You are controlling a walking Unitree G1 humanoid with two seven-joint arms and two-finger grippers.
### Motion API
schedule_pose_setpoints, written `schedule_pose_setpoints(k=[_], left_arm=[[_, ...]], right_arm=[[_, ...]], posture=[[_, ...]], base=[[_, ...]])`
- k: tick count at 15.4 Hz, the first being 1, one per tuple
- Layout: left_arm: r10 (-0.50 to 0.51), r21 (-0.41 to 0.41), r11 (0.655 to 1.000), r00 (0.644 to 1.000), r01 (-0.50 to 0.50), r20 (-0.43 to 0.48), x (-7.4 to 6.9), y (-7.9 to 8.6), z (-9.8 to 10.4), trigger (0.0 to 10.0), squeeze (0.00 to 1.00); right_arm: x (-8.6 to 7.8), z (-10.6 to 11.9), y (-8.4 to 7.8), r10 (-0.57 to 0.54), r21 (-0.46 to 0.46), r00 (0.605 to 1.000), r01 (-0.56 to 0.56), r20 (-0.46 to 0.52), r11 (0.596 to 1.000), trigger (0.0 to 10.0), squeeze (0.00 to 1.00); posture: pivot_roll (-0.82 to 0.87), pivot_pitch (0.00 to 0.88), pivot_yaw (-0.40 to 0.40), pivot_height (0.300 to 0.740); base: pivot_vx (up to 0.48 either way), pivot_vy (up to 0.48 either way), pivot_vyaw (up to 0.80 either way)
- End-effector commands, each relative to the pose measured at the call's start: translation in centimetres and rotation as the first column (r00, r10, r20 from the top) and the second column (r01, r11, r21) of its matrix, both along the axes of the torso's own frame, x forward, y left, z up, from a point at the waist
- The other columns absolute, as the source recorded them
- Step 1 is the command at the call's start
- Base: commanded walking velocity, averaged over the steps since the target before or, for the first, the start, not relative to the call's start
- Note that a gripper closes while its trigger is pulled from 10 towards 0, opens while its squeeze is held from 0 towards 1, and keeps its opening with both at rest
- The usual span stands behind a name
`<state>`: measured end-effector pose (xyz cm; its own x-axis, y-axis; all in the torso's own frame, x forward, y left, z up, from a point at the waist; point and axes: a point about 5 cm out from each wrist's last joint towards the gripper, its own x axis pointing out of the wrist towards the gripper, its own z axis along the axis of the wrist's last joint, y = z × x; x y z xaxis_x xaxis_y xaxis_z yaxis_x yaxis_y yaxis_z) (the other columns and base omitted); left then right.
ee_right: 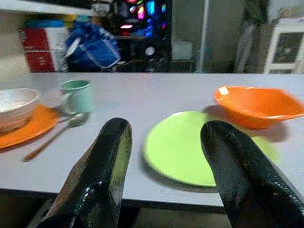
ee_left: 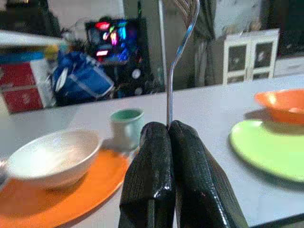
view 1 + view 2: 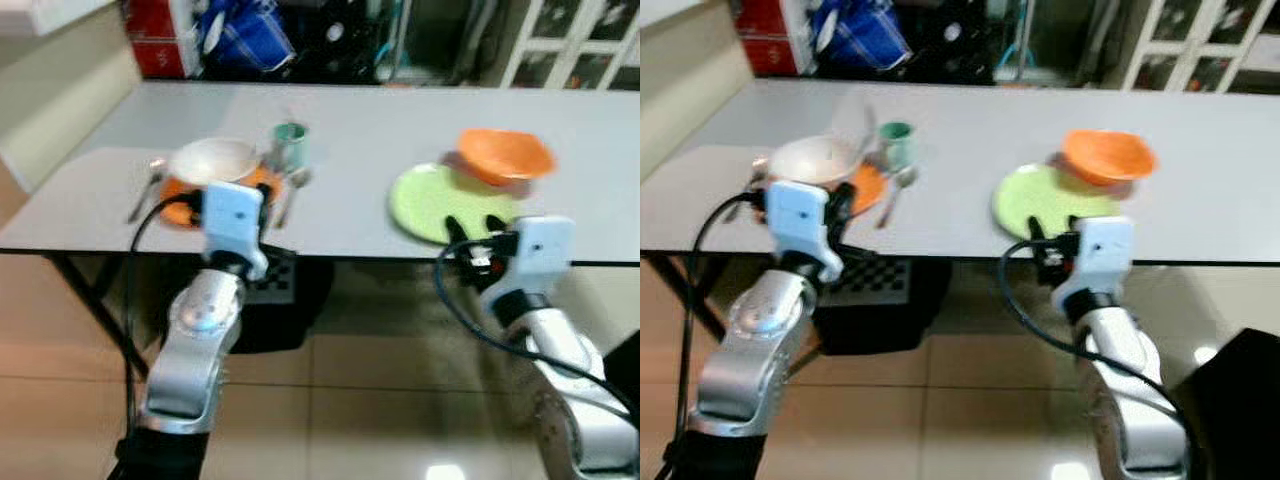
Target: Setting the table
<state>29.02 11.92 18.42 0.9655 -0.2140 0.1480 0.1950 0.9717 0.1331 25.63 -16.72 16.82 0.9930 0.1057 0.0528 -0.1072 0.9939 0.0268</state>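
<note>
My left gripper [image 2: 168, 128] is shut on the handle of a metal fork [image 2: 172, 71], which stands upright above the fingers. My left arm [image 3: 232, 215] is at the table's front edge, just before a white bowl [image 3: 213, 160] on an orange plate [image 3: 175, 200]. Beside them stand a green cup [image 3: 290, 143] and a spoon [image 3: 290, 190]. Another metal utensil [image 3: 143, 192] lies left of the orange plate. My right gripper [image 1: 166, 133] is open and holds nothing, at the front edge before a green plate [image 3: 440, 200]. An orange bowl [image 3: 503, 153] rests at that plate's far side.
The grey table [image 3: 400, 120] stretches far back with free room behind the dishes. Under it stands a dark stool with a checkered top [image 3: 275, 290]. Behind the table are a blue bag [image 3: 245, 35], a red box [image 3: 160, 40] and a white cabinet [image 3: 570, 45].
</note>
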Motion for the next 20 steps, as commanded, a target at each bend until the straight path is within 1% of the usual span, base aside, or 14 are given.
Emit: schedule_pose_setpoints(k=[1, 5, 6, 8, 10, 14, 17, 18, 20], left_arm=[[0.028, 0.011, 1.000, 0.999, -0.028, 0.020, 0.1, 0.8, 0.4, 10.0, 0.00], [0.033, -0.005, 0.999, 0.999, -0.033, 0.010, 0.1, 1.0, 0.2, 10.0, 0.00], [0.059, -0.005, 0.998, 0.998, -0.059, -0.019, 0.2, 1.4, -0.2, 10.0, 0.00], [0.072, 0.024, 0.997, 0.997, -0.072, -0.023, 0.2, 1.8, -0.4, 10.0, 0.00], [0.064, 0.020, 0.998, 0.998, -0.064, -0.014, 0.2, 1.9, -0.3, 10.0, 0.00], [0.051, 0.009, 0.999, 0.999, -0.050, -0.013, 0.4, 1.9, 0.0, 10.0, 0.00], [0.044, 0.021, 0.999, 0.999, -0.044, -0.017, 0.5, 1.8, -0.1, 10.0, 0.00], [0.042, 0.026, 0.999, 0.999, -0.041, -0.018, 0.6, 1.8, -0.2, 10.0, 0.00], [0.033, 0.036, 0.999, 0.999, -0.032, -0.024, 0.7, 1.7, -0.3, 10.0, 0.00]], right_arm=[[0.1, 0.3, 0.5, 0.018, -0.003, 1.000, -0.018, 0.009, 1.000, 10.0, 0.00], [0.1, 0.2, 0.6, 0.019, -0.004, 1.000, -0.019, 0.008, 1.000, 10.0, 0.00], [0.0, 0.1, 0.6, 0.030, 0.012, 0.999, -0.030, -0.012, 0.999, 10.0, 0.00], [0.0, 0.1, 0.9, 0.048, 0.005, 0.999, -0.048, -0.020, 0.999, 10.0, 0.00], [0.1, 0.1, 1.0, 0.049, -0.004, 0.999, -0.049, -0.018, 0.999, 10.0, 0.00], [0.2, 0.1, 1.1, 0.040, -0.029, 0.999, -0.040, -0.020, 0.999, 10.0, 0.00], [0.4, 0.2, 0.5, -0.008, -0.022, 1.000, 0.008, -0.003, 1.000, 10.0, 0.00], [0.5, 0.4, 0.2, -0.036, -0.007, 0.999, 0.036, 0.004, 0.999, 10.0, 0.00], [0.4, 0.3, 0.0, -0.036, -0.019, 0.999, 0.036, 0.008, 0.999, 10.0, 0.00]], posture=[[-0.08, 0.000, 0.025, 0.740], [-0.09, 0.000, 0.032, 0.740], [-0.09, 0.000, 0.033, 0.740], [-0.09, 0.000, 0.032, 0.740], [-0.08, 0.000, 0.031, 0.740], [-0.08, 0.000, 0.032, 0.740], [-0.08, 0.000, 0.034, 0.740], [-0.08, 0.000, 0.034, 0.740], [-0.08, 0.000, 0.037, 0.740]], base=[[0.000, -0.480, 0.00], [0.000, -0.443, 0.00], [0.000, 0.000, 0.00], [0.000, 0.000, 0.00], [0.000, 0.000, 0.00], [0.316, 0.000, 0.00], [0.427, 0.000, 0.52], [0.442, 0.000, 0.00], [0.444, 0.000, 0.00]])
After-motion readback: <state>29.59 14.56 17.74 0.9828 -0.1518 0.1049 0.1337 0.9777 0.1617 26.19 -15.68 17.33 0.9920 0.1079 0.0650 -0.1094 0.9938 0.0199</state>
